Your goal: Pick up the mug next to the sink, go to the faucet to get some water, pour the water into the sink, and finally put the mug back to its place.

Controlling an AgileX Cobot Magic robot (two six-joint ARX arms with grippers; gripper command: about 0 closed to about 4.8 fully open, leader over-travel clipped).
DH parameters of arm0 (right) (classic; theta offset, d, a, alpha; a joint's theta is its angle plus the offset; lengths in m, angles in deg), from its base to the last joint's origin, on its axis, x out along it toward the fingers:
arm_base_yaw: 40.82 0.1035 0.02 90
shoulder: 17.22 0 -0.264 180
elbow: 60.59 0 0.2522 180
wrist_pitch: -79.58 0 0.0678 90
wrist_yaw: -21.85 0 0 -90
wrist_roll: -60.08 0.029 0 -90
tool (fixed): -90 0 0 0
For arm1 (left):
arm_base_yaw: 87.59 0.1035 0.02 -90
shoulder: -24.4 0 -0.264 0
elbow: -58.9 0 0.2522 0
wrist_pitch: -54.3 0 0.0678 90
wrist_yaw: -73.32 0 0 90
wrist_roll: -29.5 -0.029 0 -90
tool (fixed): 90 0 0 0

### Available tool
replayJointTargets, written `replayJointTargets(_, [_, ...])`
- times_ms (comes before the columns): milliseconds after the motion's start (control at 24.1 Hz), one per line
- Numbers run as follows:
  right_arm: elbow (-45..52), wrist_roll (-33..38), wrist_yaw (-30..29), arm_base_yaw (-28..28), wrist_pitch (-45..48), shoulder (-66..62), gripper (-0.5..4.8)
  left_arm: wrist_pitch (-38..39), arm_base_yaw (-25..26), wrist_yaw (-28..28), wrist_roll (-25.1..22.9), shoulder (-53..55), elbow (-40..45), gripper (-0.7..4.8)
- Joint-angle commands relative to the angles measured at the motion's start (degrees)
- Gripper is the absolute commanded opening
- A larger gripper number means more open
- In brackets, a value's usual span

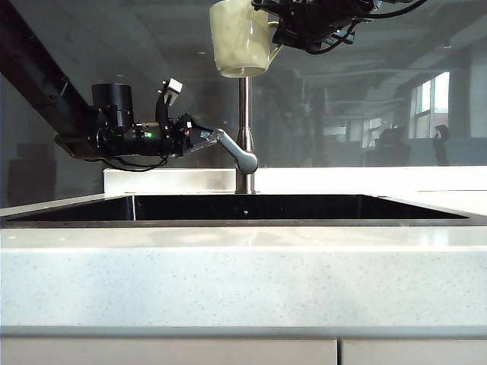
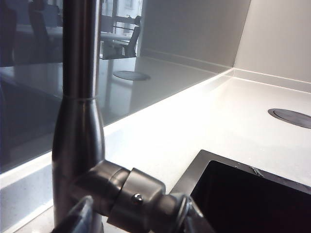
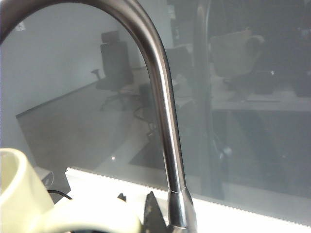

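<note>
Exterior view showed the right gripper point(image 1: 278, 34) at the top of the frame, right of center, clamped on the handle of the mug point(image 1: 237, 42). The mug hung upright in the air, directly above the straight neck of the faucet point(image 1: 245, 114), its base just over the visible top of the pipe. The left gripper point(image 1: 204, 137) reached in level from the left of the frame, at the faucet's angled lever handle point(image 1: 234, 150); its jaws stood wide on either side of the lever. Whether the fingers actually pressed the metal, I could not quite tell from that angle.

Below them lay the sink point(image 1: 243, 222), its dark basin running nearly the full width of the frame, set in the speckled white countertop point(image 1: 243, 281). A glossy dark backsplash panel point(image 1: 380, 91) rose behind the faucet and mirrored an office with windows.

From the left wrist view, the faucet's base and lever joint point(image 2: 131, 194) filled the lower left, with a dark fingertip point(image 2: 80, 216) close beside it at the bottom edge. A corner of the sink showed at the lower right, and a round flat disc point(image 2: 291, 117) sat in the countertop at the right edge.

From the right wrist view, the curved faucet spout point(image 3: 160, 111) crossed the middle, blocking only a narrow strip of the panel behind, and the pale mug occupied the lower left corner.
</note>
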Motion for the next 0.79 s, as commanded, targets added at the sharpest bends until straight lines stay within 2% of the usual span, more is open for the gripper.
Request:
replayJointTargets(42, [-0.83,1.36,-0.13,0.09,4.87,0.9,-0.02,-0.24,0.07,0.22,-0.24,-0.39,-0.33,2.38])
replayJointTargets(291, [-0.83,1.36,-0.31,0.13,4.7,0.9,-0.02,-0.24,0.07,0.66,-2.91,-0.39,-0.33,2.38])
replayJointTargets(499, [-0.83,1.36,-0.31,0.13,4.42,0.9,-0.02,-0.28,0.07,1.9,-3.04,-0.39,-0.35,2.38])
replayJointTargets(665, [-0.83,1.36,-0.31,0.13,4.33,0.9,-0.02,-0.28,0.07,5.38,-3.1,-0.39,-0.35,2.38])
replayJointTargets(790, [-0.83,1.33,-0.31,0.13,4.33,0.9,-0.02,-0.28,0.07,8.2,-5.2,-0.39,-0.33,2.38])
